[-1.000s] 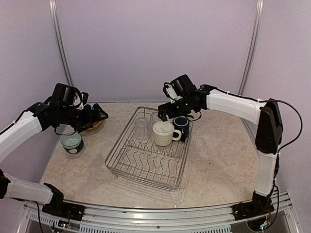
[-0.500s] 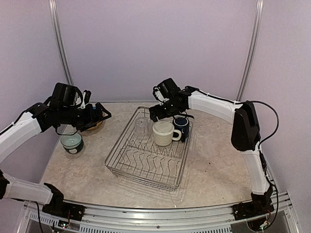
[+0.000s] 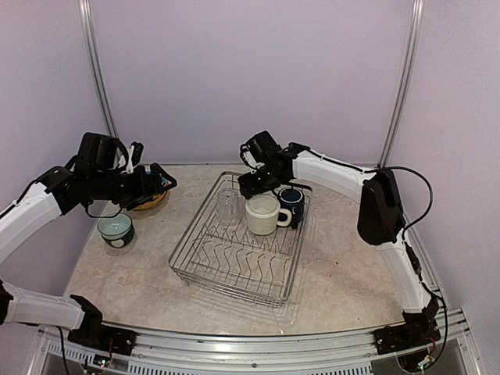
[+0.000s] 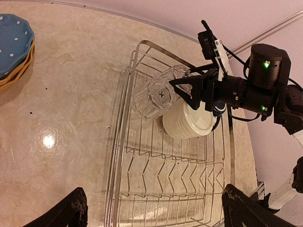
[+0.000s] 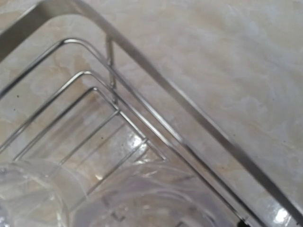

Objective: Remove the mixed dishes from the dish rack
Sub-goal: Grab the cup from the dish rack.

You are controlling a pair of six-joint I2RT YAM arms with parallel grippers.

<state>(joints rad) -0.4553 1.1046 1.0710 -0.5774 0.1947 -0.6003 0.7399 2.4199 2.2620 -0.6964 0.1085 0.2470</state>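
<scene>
Seeing my right gripper [image 3: 247, 184] at the glass [image 4: 158, 94], far corner of rack [image 3: 234, 254]; grip unclear. Left gripper [image 3: 162, 182] spread, empty. Slick glass may slip onto mug [image 3: 262, 212].

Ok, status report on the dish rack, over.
Left claw open, empty, left of the dish rack. Right claw at a glass tumbler in the rack's far corner, grip unclear. Cream mug crowds it closely.

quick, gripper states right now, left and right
Left gripper: open, empty.
Right gripper: at a glass tumbler in the dish rack; grip cannot be told.
</scene>
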